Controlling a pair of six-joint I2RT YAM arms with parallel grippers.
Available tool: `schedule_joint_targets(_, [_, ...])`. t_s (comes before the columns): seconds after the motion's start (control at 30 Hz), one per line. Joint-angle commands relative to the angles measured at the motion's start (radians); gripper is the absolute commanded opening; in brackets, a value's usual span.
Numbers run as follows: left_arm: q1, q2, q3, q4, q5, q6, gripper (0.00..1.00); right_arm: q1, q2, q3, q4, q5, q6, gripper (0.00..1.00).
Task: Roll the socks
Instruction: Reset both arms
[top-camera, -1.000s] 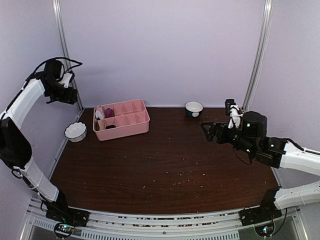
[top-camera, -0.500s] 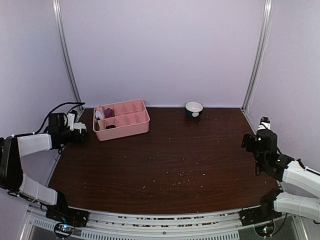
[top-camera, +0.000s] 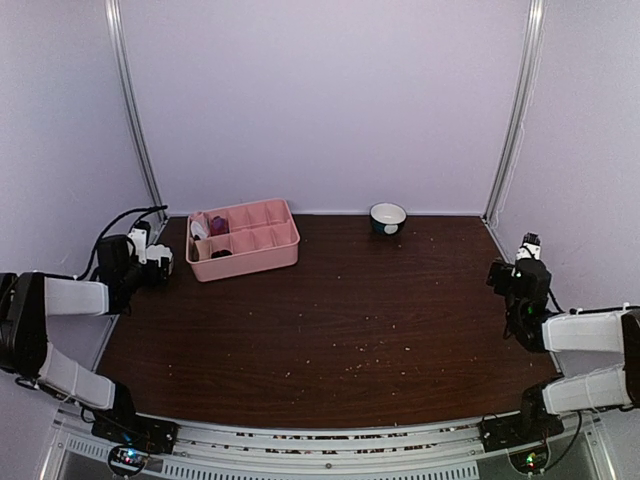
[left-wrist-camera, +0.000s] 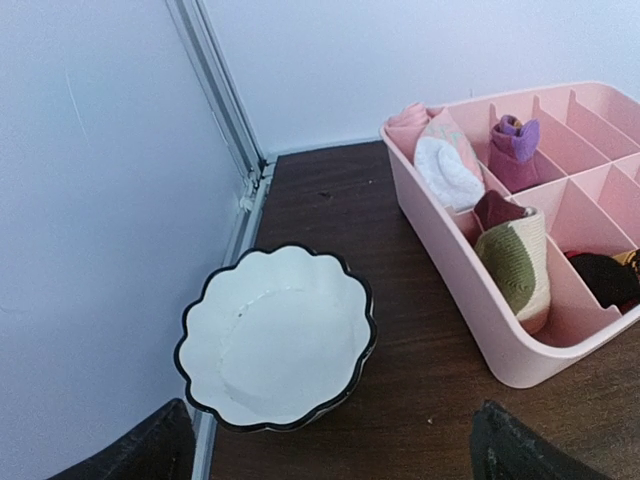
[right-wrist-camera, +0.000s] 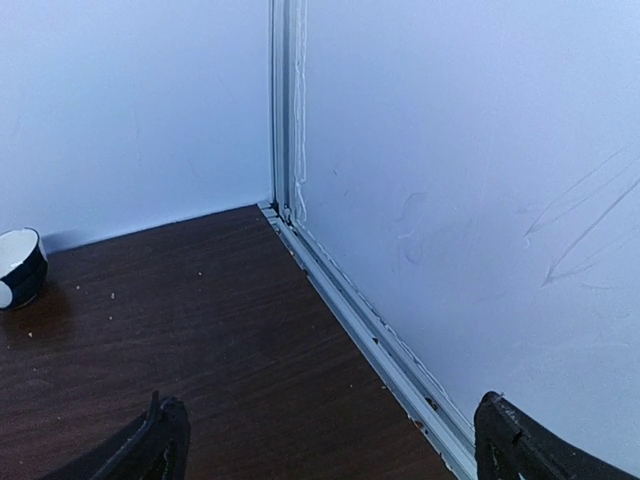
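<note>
Since every sock in sight sits rolled inside a tray, both arms lie low at the table's outer edges, holding nothing. At far left, the left gripper (left-wrist-camera: 332, 432) has its jaws spread wide and empty, aimed over a scalloped white bowl (left-wrist-camera: 275, 350) beside the wall. Just right of that bowl stands the pink tray (left-wrist-camera: 470, 300). The socks (left-wrist-camera: 512, 150) are tucked upright in its left cells: a magenta-and-purple roll, a pink-and-white one, a green-and-cream one, and a dark one only partly visible. The cells probably keep the rolls from unwinding. Crumbs speckle the dark table (top-camera: 330, 320). A small bowl (top-camera: 388, 216) sits at the back. At far right, the right gripper (right-wrist-camera: 328, 422) is likewise spread and empty, facing the corner, which suggests the rolling is finished.
</note>
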Motion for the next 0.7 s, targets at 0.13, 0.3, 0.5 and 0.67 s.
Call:
schedule_joint_targets(0.13, [-0.053, 0.028, -0.038, 0.273, 0.009, 0.069, 0.98, -0.085, 0.106, 0.017, 0.248, -0.151, 0.0, 1.0])
schedule_joint_targets(0.3, [-0.059, 0.045, -0.037, 0.292, -0.089, 0.037, 0.98, -0.086, 0.166, -0.032, 0.369, -0.221, -0.025, 1.0])
schedule_joint_targets(0.5, [-0.07, 0.056, -0.242, 0.657, -0.049, 0.06, 0.98, -0.086, 0.217, -0.058, 0.5, -0.238, -0.055, 1.0])
schedule_joint_targets(0.67, [-0.005, 0.067, -0.189, 0.587, 0.02, -0.002, 0.98, -0.085, 0.212, -0.043, 0.47, -0.235, -0.053, 1.0])
